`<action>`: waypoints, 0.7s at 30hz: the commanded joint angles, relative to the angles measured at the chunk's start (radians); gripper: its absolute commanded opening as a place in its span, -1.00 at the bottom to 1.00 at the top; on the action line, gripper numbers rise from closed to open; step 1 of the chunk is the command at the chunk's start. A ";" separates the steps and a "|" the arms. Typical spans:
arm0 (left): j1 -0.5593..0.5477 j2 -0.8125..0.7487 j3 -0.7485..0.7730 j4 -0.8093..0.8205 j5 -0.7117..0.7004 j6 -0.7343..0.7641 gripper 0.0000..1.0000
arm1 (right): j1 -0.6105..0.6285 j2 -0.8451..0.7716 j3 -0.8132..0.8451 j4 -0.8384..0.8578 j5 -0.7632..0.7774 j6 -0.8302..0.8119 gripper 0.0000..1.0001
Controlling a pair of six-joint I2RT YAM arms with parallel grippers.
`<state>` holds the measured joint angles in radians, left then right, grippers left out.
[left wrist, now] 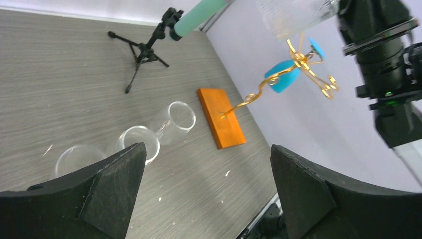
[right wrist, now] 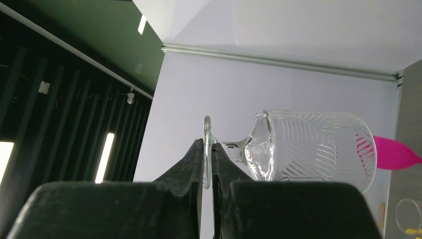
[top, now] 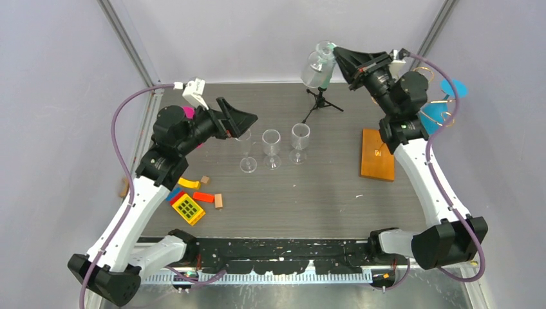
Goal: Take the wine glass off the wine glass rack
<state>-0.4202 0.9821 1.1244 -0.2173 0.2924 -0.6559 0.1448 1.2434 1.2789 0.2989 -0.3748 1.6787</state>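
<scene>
top view: right jaws clamped on the foot of one wine glass, held high at the back, well apart from the one wine glass rack. left jaws apart, by the leftmost of three standing glasses on the worktop.
left wrist: jaws wide apart; three rims below, rack beyond, one black tripod.
right wrist: jaws pinch the foot; glass lies sideways.

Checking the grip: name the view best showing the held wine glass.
Right wrist: the wine glass is whole and close, foot pinched between the fingers. Top external shows it small; left wrist only its cropped bowl.
</scene>
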 commanded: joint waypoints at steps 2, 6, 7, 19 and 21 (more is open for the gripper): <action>0.066 0.059 0.044 0.204 0.160 -0.175 0.96 | 0.088 -0.002 0.018 0.243 0.047 0.045 -0.99; 0.092 0.115 0.055 0.353 0.224 -0.311 0.96 | 0.140 0.014 0.001 0.298 0.066 0.073 -0.99; 0.102 0.137 0.053 0.393 0.248 -0.364 0.96 | 0.149 0.022 0.001 0.305 0.067 0.078 -0.99; 0.156 0.450 -0.057 1.326 0.306 -1.166 0.80 | 0.194 0.070 -0.058 0.467 0.054 0.228 -0.99; 0.154 0.468 -0.050 1.353 0.302 -1.202 0.79 | 0.201 0.075 -0.061 0.479 0.055 0.235 -0.99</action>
<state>-0.2665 1.4357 1.0649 0.8242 0.5793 -1.6321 0.3313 1.3289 1.2053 0.6151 -0.3454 1.8507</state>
